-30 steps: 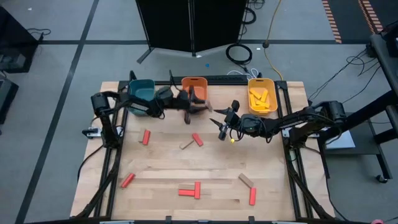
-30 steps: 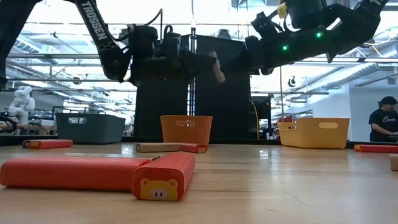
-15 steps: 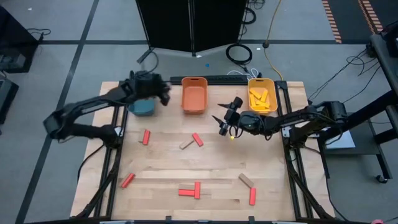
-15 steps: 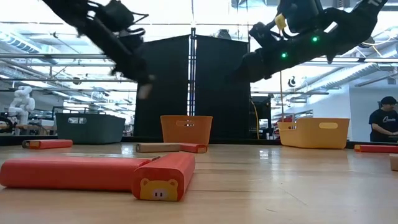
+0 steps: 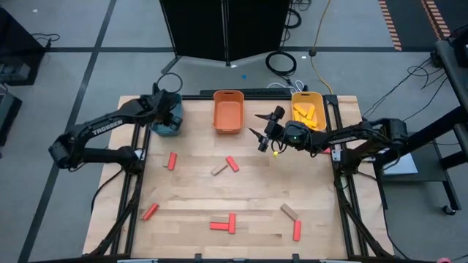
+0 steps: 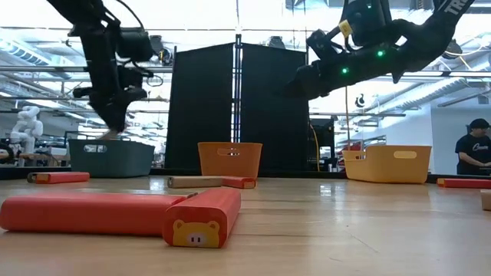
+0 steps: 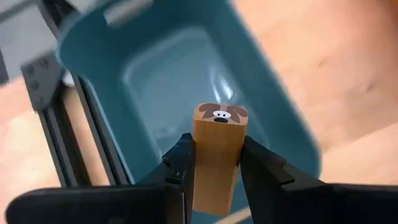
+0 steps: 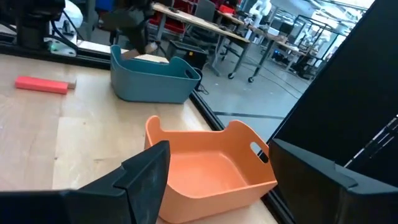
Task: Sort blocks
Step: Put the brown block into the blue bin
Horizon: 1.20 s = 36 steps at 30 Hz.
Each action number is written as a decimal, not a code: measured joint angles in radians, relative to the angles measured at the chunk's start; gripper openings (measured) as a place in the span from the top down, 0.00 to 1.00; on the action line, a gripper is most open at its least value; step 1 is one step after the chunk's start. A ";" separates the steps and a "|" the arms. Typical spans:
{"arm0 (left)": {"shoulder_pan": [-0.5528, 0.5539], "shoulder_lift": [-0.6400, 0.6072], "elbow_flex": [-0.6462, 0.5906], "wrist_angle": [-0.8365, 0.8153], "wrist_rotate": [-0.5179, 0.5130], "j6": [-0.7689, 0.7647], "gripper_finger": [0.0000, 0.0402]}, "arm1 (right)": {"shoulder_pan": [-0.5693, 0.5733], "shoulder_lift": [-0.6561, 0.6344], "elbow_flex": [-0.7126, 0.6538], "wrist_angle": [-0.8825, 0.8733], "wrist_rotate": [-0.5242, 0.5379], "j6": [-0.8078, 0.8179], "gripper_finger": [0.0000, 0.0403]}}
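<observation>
Left wrist view gives us the clearest fact: the left gripper point(image 7: 214, 171) is clamped on a tan block point(image 7: 216, 157), one dark finger on each long side, the block's end face with its small animal picture facing back up toward the camera. From above we see that gripper point(image 5: 170, 111) over the teal bin point(image 5: 167, 128) at the table's back left corner.

The right gripper point(image 5: 262, 128) hangs in the air between the orange bin point(image 5: 228, 124) and the yellow bin point(image 5: 319, 117), its fingers spread wide and empty — the right wrist view looks past them onto the orange bin point(image 8: 205, 171).

Yellow blocks point(image 5: 306, 114) lie in the yellow bin. On the table point(image 5: 256, 190) we count red blocks point(image 5: 172, 161) scattered about: one near the left rail, one touching a tan block at the centre point(image 5: 219, 169), one at the front left, two forming a T near the front edge, one at the front right just beside another tan piece point(image 5: 290, 212).
</observation>
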 joint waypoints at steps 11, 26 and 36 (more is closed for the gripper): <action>0.014 0.052 0.000 -0.059 0.021 0.112 0.76 | -0.020 0.000 0.000 0.059 -0.001 -0.018 0.34; 0.029 0.051 0.074 -0.085 -0.041 0.161 0.44 | -0.032 0.000 0.000 0.072 -0.001 -0.048 0.34; -0.236 0.043 0.073 0.189 0.451 0.213 0.43 | -0.032 0.000 0.000 0.024 -0.001 -0.054 0.34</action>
